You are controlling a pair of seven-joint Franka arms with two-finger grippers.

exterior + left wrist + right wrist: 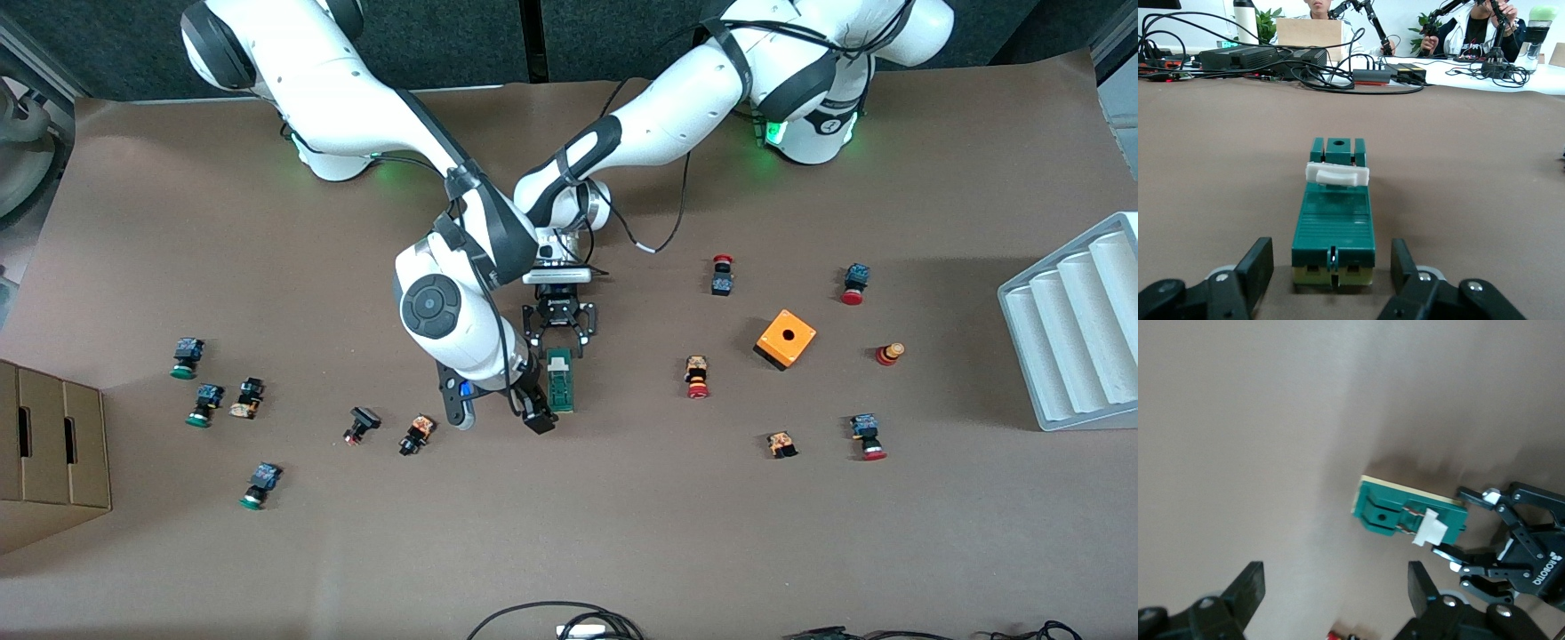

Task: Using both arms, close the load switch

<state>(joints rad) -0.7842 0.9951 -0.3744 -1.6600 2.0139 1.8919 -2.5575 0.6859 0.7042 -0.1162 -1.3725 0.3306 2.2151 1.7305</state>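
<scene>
The front view looks steeply down from high across the table (622,533), facing both arm bases along its top and taking in the whole surface. The left wrist view sits low, just above the tabletop, looking level along the load switch (1333,223) between its own fingers (1258,267) toward a cluttered desk. The right wrist view looks down from close above. All three share the load switch; the right wrist view also catches the left gripper (1471,530).
</scene>
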